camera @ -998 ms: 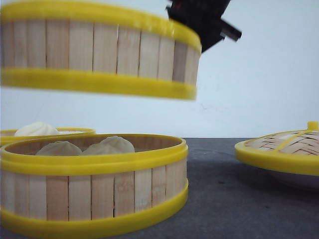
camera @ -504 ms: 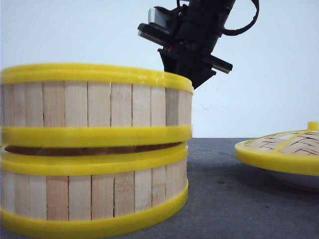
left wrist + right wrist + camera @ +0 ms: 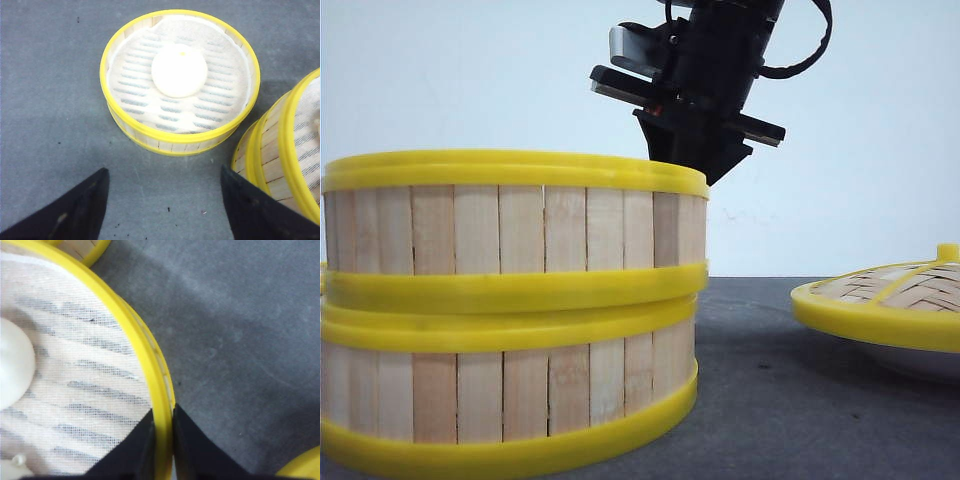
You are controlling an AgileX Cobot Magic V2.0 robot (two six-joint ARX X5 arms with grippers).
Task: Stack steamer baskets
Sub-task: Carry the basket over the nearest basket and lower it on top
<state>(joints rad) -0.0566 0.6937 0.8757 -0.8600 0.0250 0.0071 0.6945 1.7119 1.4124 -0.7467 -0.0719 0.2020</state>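
Steamer baskets fill the near left of the front view, the upper basket (image 3: 515, 232) sitting slightly askew on the lower basket (image 3: 510, 385), their yellow rims meeting with no gap visible along the near side. Behind the stack's far right edge, the right gripper (image 3: 162, 437) reaches down from its dark arm and is clamped on the upper basket's yellow top rim, one finger inside the wall and the other outside, as the right wrist view shows. Just inside that grip lies a white cloth liner (image 3: 85, 385) with grey stripes, and on it, farther in from the fingers, a pale round bun (image 3: 14, 362). To the right of the gripper, well apart from the stack, a woven bamboo lid (image 3: 895, 290) with a yellow rim rests on a white plate (image 3: 920, 360) on the dark grey table (image 3: 770, 400). The left gripper (image 3: 162, 200) hovers with its two dark fingers spread wide and nothing between them, above bare tabletop. Just beyond those fingers stands the third basket (image 3: 180, 80), lined with striped cloth and holding a single white bun (image 3: 179, 70) at its centre; the stacked pair sits close beside it, apart from it.
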